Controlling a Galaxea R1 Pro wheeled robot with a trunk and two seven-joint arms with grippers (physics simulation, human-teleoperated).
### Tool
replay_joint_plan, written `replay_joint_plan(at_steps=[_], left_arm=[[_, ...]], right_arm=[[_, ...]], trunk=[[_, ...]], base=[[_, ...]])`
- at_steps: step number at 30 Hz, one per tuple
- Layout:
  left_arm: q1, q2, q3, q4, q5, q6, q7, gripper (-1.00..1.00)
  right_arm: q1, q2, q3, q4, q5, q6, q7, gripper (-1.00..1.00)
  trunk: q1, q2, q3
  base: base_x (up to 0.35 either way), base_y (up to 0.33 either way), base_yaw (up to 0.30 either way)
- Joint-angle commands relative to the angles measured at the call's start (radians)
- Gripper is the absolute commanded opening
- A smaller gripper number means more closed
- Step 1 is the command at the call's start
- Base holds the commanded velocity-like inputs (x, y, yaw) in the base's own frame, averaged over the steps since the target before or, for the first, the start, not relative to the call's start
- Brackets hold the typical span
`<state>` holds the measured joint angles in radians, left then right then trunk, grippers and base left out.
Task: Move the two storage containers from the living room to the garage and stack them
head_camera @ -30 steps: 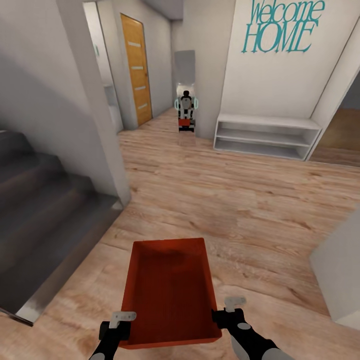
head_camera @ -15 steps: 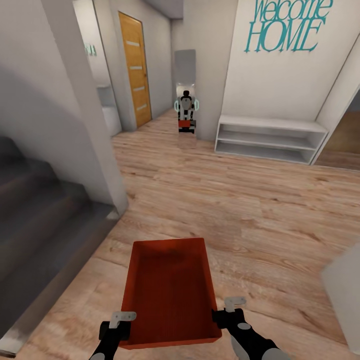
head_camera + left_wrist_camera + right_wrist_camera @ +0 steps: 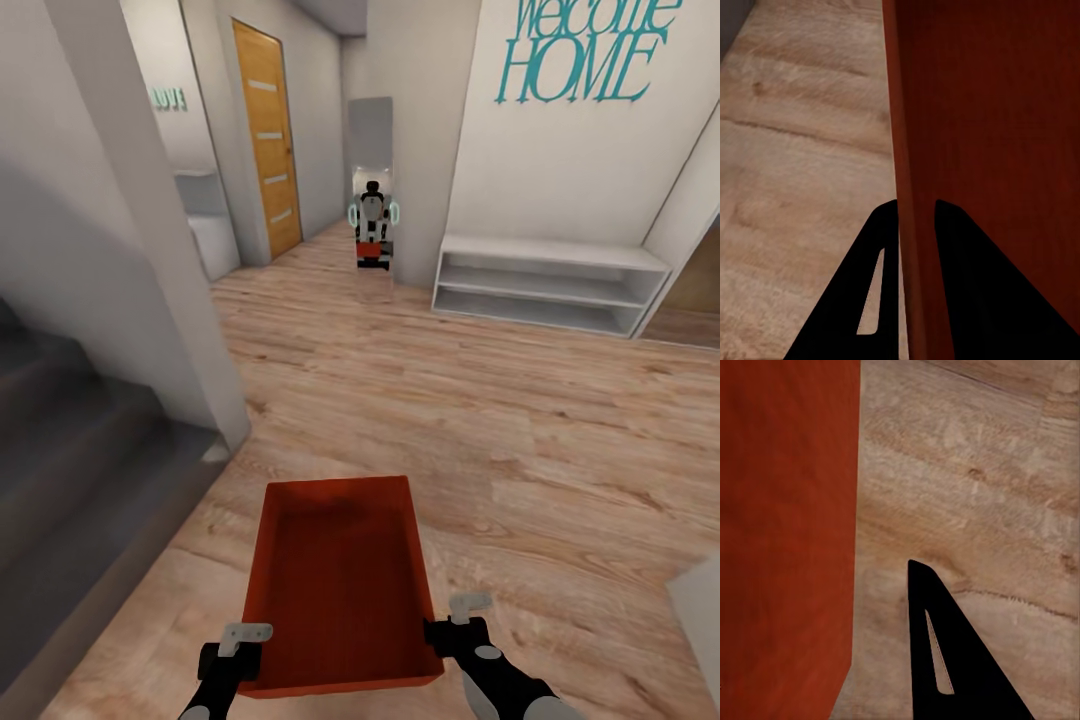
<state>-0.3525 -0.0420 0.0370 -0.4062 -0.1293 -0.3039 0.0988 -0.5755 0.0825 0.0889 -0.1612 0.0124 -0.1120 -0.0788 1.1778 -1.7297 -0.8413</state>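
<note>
The robot carried one orange-red storage container (image 3: 340,585) low at six o'clock over a wood-plank hallway floor (image 3: 520,420), no garage in sight, so delivery and stacking both seemed left to do. The left gripper (image 3: 916,214) had its jaws pinched on the container's wall. The right gripper (image 3: 452,632) sat against the opposite rim; I could not tell how its jaws were set.
</note>
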Motion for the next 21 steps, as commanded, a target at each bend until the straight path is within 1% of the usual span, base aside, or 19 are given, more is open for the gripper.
replay_joint_plan(at_steps=[1, 21], left_arm=[[0.000, 0.001, 0.011, 0.001, -0.002, -0.004, 0.015, -1.00], [0.000, 0.000, 0.011, 0.001, -0.003, -0.004, 0.015, -1.00]], right_arm=[[-0.001, -0.004, -0.008, 0.000, 0.004, -0.003, -0.013, -1.00], [-0.001, -0.004, -0.008, 0.000, 0.004, -0.004, -0.013, -1.00]], trunk=[[0.001, 0.000, -0.001], [0.001, 0.000, -0.001]], base=[[0.346, 0.000, 0.000], [0.346, 0.000, 0.000]])
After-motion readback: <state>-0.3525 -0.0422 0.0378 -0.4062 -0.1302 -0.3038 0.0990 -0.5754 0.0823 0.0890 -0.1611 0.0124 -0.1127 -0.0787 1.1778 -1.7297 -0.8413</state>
